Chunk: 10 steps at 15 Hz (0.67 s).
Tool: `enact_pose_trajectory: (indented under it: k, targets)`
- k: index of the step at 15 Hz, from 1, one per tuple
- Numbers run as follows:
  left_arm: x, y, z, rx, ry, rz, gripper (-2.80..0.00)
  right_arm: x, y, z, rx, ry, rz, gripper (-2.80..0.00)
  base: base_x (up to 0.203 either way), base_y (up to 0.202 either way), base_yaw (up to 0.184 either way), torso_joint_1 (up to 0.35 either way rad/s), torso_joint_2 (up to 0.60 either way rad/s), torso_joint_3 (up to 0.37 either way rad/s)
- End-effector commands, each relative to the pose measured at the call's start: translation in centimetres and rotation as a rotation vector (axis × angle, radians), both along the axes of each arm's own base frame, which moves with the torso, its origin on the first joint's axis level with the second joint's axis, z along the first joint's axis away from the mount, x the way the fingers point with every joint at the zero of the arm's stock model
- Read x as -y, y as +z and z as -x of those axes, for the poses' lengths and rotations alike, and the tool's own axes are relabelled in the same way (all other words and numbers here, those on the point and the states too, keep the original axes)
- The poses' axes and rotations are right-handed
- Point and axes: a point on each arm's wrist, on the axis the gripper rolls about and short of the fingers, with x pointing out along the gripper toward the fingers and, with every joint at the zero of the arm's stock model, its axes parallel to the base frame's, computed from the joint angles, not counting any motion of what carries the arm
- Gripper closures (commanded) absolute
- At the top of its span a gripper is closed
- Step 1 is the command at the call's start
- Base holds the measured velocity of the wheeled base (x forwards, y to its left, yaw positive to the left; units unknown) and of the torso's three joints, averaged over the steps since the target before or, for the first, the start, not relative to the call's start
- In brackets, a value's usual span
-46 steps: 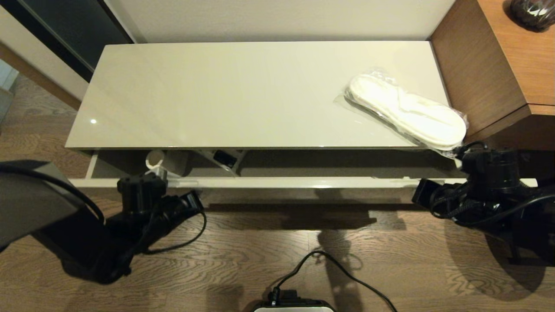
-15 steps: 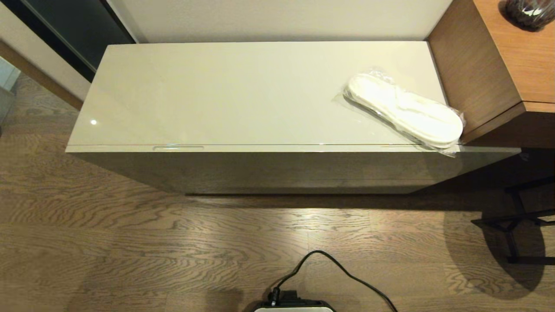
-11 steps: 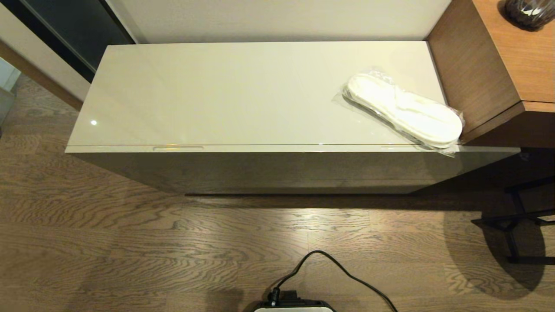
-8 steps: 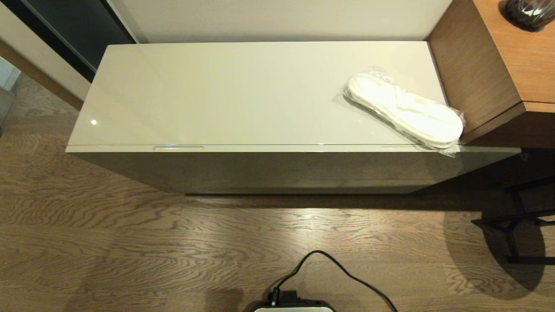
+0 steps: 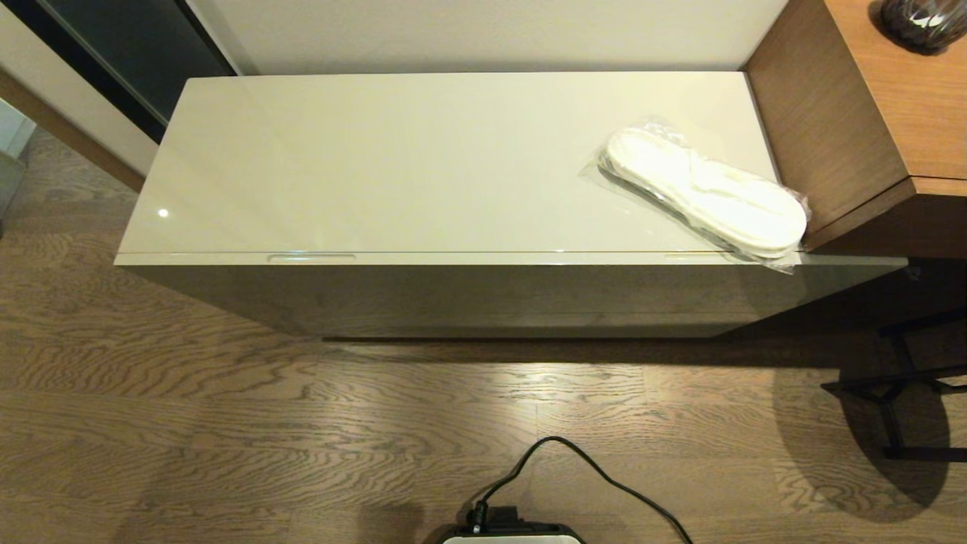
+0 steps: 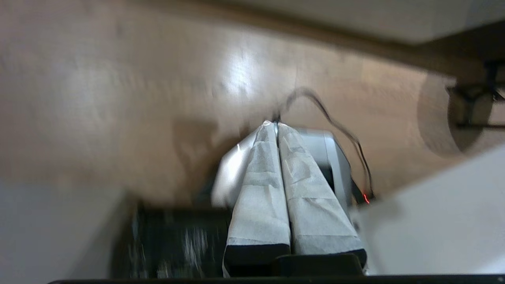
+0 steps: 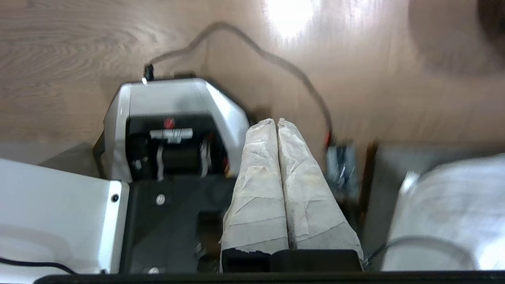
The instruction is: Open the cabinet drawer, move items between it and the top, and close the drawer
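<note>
The cabinet drawer [image 5: 483, 259] sits flush with the long beige cabinet, its left slot handle [image 5: 310, 258] along the front edge. White slippers in clear plastic [image 5: 706, 194] lie on the glossy top [image 5: 393, 159] at its right end. The wrapped bundle is hidden. Neither arm shows in the head view. My left gripper [image 6: 275, 125] is shut and empty, held high over my own base. My right gripper [image 7: 276, 121] is shut and empty too, over the base and the floor.
A brown wooden unit [image 5: 869, 113] adjoins the cabinet's right end, with a dark vase [image 5: 922, 19] on it. A black stand [image 5: 903, 393] rests on the wood floor at right. My base and its black cable [image 5: 559, 468] show at the near edge.
Three seconds ago the drawer stood partly open with both grippers at its front; it is now shut and both arms have drawn back out of the head view.
</note>
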Motion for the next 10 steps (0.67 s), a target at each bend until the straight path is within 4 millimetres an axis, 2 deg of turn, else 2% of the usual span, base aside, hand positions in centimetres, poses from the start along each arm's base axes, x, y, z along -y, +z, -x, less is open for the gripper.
enact_pose_trajectory:
  k: [1,2,4,6,7,8,10]
  targets:
    - [0.0,-0.1,-0.7,0.039,0.004,-0.025,0.0,0.0,0.8,0.3,0.042,0.039,0.041,0.0,0.0,0.0,0.0,0.0,0.0,0.0]
    - [0.0,-0.1,-0.8,0.045,0.004,-0.033,0.0,0.0,0.7,0.3,0.045,0.039,0.044,0.0,0.0,0.0,0.0,0.0,0.0,0.0]
    - [-0.1,0.0,-2.3,0.163,0.013,-0.082,0.0,0.8,-0.1,0.8,0.065,0.1,0.06,0.0,0.0,0.0,0.0,0.0,0.0,0.0]
    - [-0.1,-0.3,-4.2,0.288,0.032,-0.096,0.0,0.9,-2.3,1.5,0.125,0.101,0.077,0.0,0.0,0.0,0.0,0.0,0.0,0.0]
    - [-0.1,-0.4,-4.9,0.365,0.04,-0.097,0.0,0.8,-4.0,1.2,0.171,0.096,0.092,0.0,0.0,0.0,0.0,0.0,0.0,0.0]
    - [-0.1,-0.6,-5.6,0.427,0.045,-0.099,0.0,0.8,-4.8,0.3,0.228,0.091,0.105,0.0,0.0,0.0,0.0,0.0,0.0,0.0]
    - [-0.1,-1.5,-6.6,0.505,0.047,-0.109,0.0,0.8,-5.6,-1.3,0.324,0.081,0.117,0.0,0.0,0.0,0.0,0.0,0.0,0.0]
